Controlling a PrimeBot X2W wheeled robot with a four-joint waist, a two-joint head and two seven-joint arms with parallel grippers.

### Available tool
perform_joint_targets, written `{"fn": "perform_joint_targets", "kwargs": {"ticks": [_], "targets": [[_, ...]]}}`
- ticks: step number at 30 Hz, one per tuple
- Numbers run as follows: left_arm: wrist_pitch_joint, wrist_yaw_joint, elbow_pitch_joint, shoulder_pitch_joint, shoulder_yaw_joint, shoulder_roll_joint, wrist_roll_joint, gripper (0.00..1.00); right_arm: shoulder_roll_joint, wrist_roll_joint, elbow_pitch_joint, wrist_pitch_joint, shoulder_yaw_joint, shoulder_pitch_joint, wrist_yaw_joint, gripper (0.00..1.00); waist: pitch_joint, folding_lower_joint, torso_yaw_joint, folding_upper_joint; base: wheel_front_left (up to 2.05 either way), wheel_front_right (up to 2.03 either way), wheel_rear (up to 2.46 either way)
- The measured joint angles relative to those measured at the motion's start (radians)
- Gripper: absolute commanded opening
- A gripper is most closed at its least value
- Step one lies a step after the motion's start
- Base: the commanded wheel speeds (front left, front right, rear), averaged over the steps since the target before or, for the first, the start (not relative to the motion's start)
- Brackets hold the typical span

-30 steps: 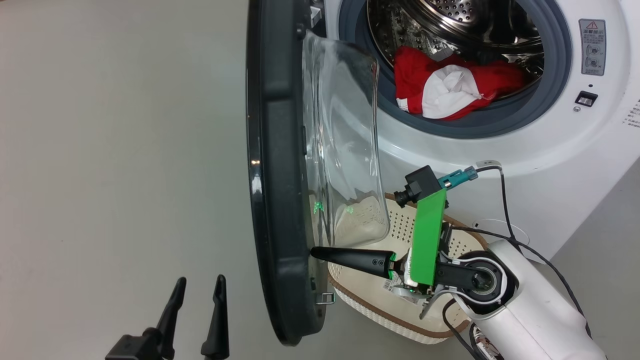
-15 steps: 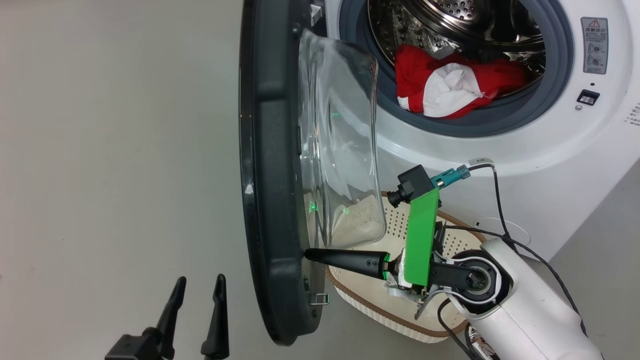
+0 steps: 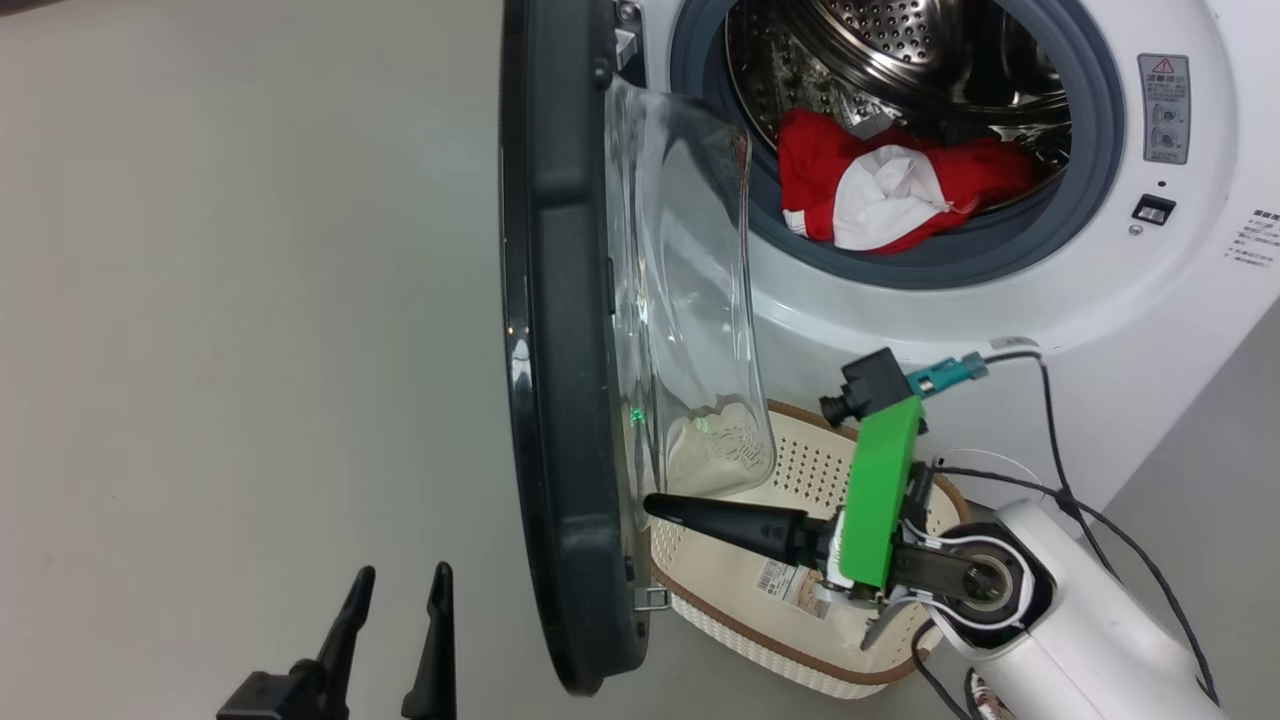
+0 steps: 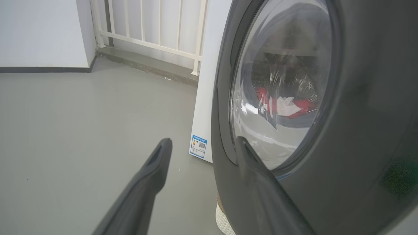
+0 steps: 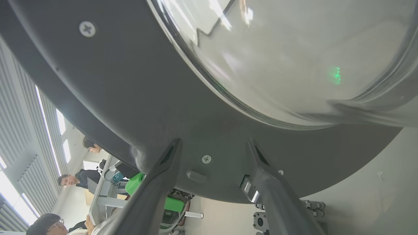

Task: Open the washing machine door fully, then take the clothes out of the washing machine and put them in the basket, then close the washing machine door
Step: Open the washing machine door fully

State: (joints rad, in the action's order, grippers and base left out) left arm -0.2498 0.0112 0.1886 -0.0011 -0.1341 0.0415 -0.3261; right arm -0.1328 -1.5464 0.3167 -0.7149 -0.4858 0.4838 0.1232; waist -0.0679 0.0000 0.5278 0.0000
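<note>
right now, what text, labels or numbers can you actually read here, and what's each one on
Nothing reads clearly as words or numbers.
Grey sticker on the washing machine front: red warning triangle; characters too small.
Printed lines at its right edge: too small.
Barcode sticker in the basket: digits blurred.
Blue label on the machine's side: QR code; text too small.
The clothes: no lettering showing.
</note>
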Motion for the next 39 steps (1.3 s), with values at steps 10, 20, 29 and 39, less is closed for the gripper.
{"fn": "perform_joint_targets", "kwargs": {"ticks": [10, 20, 29, 39], "targets": [[0.000, -0.027, 0.041, -0.005, 0.006, 0.000, 0.011, 1.00, -0.072, 0.030, 0.010, 0.107, 0.023, -0.095, 0.000, 1.00, 0.023, 0.0000, -0.013, 0.0000, 0.00, 0.00, 0.00], [0.000, -0.038, 0.058, -0.008, 0.013, 0.000, 0.019, 1.00, -0.154, 0.119, 0.020, 0.275, 0.007, -0.186, 0.000, 1.00, 0.039, 0.0000, -0.025, 0.0000, 0.00, 0.00, 0.00], [0.000, -0.038, 0.062, -0.008, 0.020, 0.000, 0.020, 1.00, -0.217, 0.204, 0.034, 0.449, -0.083, -0.199, 0.000, 1.00, 0.037, 0.0000, -0.052, 0.0000, 0.00, 0.00, 0.00], [0.000, -0.038, 0.065, -0.008, 0.032, 0.000, 0.020, 1.00, -0.289, 0.318, 0.037, 0.713, -0.224, -0.197, 0.000, 1.00, 0.033, 0.0000, -0.068, 0.0000, 0.00, 0.00, 0.00]]}}
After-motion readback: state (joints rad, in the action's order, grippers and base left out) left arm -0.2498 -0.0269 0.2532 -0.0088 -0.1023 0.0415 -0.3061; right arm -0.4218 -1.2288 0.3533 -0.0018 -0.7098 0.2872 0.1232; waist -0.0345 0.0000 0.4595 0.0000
